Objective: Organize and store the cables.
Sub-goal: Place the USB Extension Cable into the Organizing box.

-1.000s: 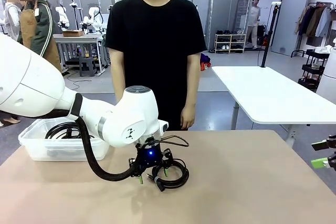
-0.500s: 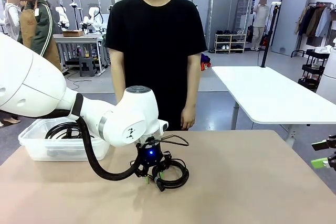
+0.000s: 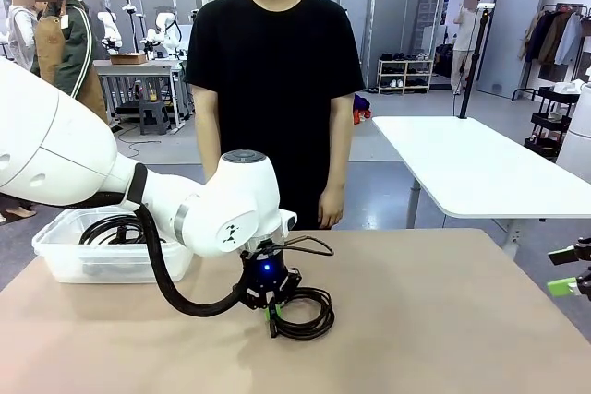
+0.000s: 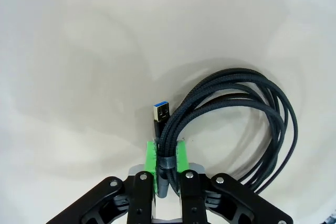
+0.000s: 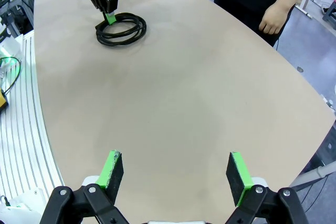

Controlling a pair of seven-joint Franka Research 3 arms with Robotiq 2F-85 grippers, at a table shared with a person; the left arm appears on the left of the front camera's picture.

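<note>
At a shared desk (image 3: 443, 320), the robot's left hand (image 3: 271, 306) is clamped on a coiled black cable (image 3: 303, 313) that lies on the desk near the middle, in front of a person in a black shirt (image 3: 273, 53) who stands at the far side with arms hanging; seen from the left wrist, the green pads (image 4: 181, 156) pinch the bundled strands of the cable (image 4: 247, 114) at one side of the loop, a blue-tongued plug (image 4: 161, 114) poking out just past them, while the rest of the coil lies on the surface. The right hand (image 5: 176, 174) hovers well apart at the desk's right edge, its jaws spread wide and holding nothing; from there the coil (image 5: 121, 29) shows far off under the left hand (image 5: 107, 15). To the left a clear plastic bin (image 3: 57, 248) stands on the desk with other cables (image 3: 113, 228) already coiled inside. The step in hand looks like the pick-up of this last loose coil, the grip just taken; the next move would call for a clean lift so the loops do not snag or unravel, then a carry leftward over the bin's rim before letting go.
</note>
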